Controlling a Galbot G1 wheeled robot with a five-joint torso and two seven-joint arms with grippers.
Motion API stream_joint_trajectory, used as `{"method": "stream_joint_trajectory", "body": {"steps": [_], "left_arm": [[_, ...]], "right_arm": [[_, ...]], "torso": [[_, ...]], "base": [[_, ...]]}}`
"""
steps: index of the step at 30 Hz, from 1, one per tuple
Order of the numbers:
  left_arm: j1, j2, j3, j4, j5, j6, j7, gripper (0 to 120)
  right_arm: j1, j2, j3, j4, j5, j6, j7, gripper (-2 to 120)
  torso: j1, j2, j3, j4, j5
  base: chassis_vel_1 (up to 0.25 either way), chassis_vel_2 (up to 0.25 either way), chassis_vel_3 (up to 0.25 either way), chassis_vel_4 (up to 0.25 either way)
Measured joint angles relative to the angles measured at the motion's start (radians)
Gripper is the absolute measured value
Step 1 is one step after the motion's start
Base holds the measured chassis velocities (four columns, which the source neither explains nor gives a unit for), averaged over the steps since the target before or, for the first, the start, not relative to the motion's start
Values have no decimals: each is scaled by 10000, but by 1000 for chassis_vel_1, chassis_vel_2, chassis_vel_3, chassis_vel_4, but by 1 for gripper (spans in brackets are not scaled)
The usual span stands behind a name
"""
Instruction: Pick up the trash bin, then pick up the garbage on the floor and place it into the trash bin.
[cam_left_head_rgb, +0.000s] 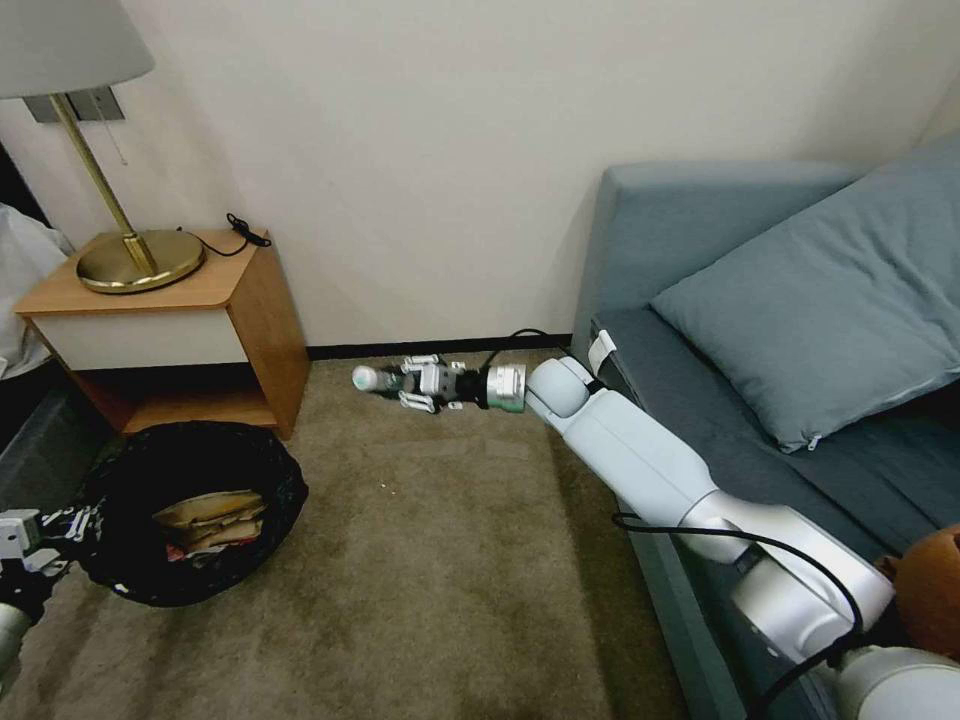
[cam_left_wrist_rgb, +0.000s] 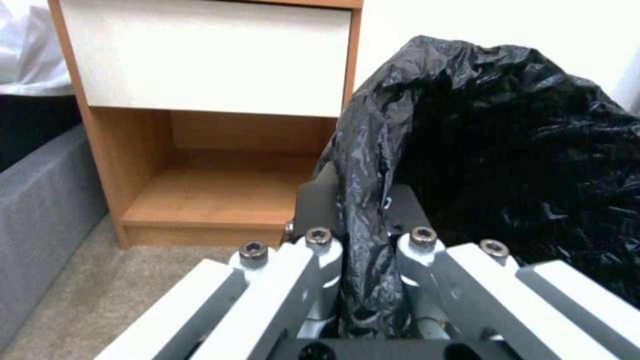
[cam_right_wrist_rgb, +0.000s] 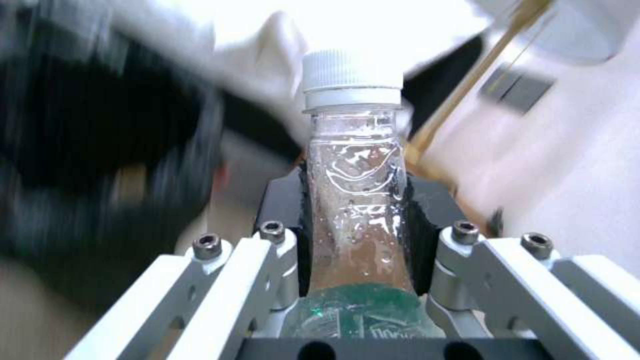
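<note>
My right gripper (cam_left_head_rgb: 405, 381) reaches out over the carpet near the wall's baseboard, shut on the garbage: a clear plastic bottle (cam_left_head_rgb: 372, 379) with a white cap and a green label. Up close, the bottle (cam_right_wrist_rgb: 353, 165) sits between the black pads (cam_right_wrist_rgb: 283, 210) of that gripper (cam_right_wrist_rgb: 353, 200), cap pointing away. The trash bin (cam_left_head_rgb: 130, 560), lined with a glossy black bag, is at the lower left and holds tan and red wrappers (cam_left_head_rgb: 210, 520). My left gripper (cam_left_head_rgb: 62, 525) is at its left rim. In the left wrist view that gripper (cam_left_wrist_rgb: 363, 215) is shut on the bag's folded edge (cam_left_wrist_rgb: 363, 165).
A wooden nightstand (cam_left_head_rgb: 200, 330) with a brass lamp (cam_left_head_rgb: 135, 260) stands against the wall just behind the bin. A blue-grey sofa (cam_left_head_rgb: 700, 260) with a cushion (cam_left_head_rgb: 830, 300) runs along the right. Open brown carpet (cam_left_head_rgb: 450, 560) lies between bin and sofa.
</note>
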Motion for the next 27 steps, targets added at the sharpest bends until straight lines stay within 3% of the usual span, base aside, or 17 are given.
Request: {"method": "stream_joint_trajectory", "body": {"steps": [1, 4, 5, 7, 13, 17, 19, 23, 25, 27], "left_arm": [[0, 0, 0, 0, 0, 0, 0, 4], [-113, -72, 218, -165, -51, 40, -286, 4], [-113, -72, 218, -165, -51, 40, -286, 4], [-257, -75, 418, -210, -74, 141, -447, 4], [-456, -1, 702, -353, -195, 357, -814, 4], [-533, 28, 811, -432, -250, 445, -966, 4], [-627, 64, 957, -661, -436, 601, -1251, 4], [-629, 75, 989, -769, -546, 678, -1314, 4], [-589, 86, 974, -857, -618, 698, -1329, 4], [-554, 88, 944, -874, -636, 698, -1334, 4]], "right_arm": [[0, 0, 0, 0, 0, 0, 0, 25], [365, -338, -985, 1395, 2380, -725, 593, 25], [365, -338, -985, 1395, 2380, -725, 593, 25], [575, -515, -1592, 2315, 3796, -1024, 991, 25], [1201, -280, -2607, 3213, 5169, -1220, 1534, 25], [1565, 25, -3046, 3201, 5334, -1230, 1676, 25], [2064, 688, -3687, 2663, 5288, -1194, 1772, 25], [2136, 1093, -3944, 2125, 5151, -1110, 1801, 25], [2000, 1767, -4195, 1104, 4806, -988, 1864, 25], [1876, 1959, -4318, 882, 4782, -988, 2051, 25]], "torso": [[0, 0, 0, 0, 0], [0, 0, 0, 2, -2], [0, 0, 0, 2, -2], [0, 1, 0, -2, -2], [0, 1, 0, -1, -2], [0, 1, 0, 1, -3], [0, 1, 0, 1, -3], [0, 1, 0, 0, -4], [0, 1, 0, 0, -5], [0, 0, 0, 0, -4]], "base": [[0, 0, 0, 0], [0, 0, 0, 0], [0, 0, 0, 0], [0, 0, 0, 0], [0, 0, 0, 0], [0, 0, 0, 0], [0, 0, 0, 0], [0, 0, 0, 0], [0, 0, 0, 0], [0, 0, 0, 0]]}}
